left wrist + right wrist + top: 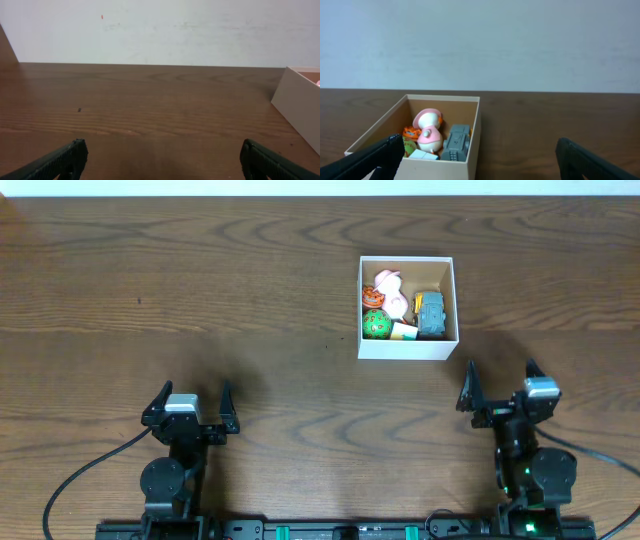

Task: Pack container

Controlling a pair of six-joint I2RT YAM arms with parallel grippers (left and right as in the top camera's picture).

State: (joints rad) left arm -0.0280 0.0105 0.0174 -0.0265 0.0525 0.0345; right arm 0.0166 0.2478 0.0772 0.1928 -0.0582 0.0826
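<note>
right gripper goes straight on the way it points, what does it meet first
Likely nothing on the table: it points level and would pass above the container, whose near right corner lies ahead of the left finger of the right gripper. Depth is unclear, so it might just miss.

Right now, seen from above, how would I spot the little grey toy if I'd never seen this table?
On the wooden table, find the white-walled square container, right of centre. Inside, the grey toy lies against its right wall. It is blocky and dull, whereas the pink figure, orange toy and green ball beside it are rounded and bright.
</note>
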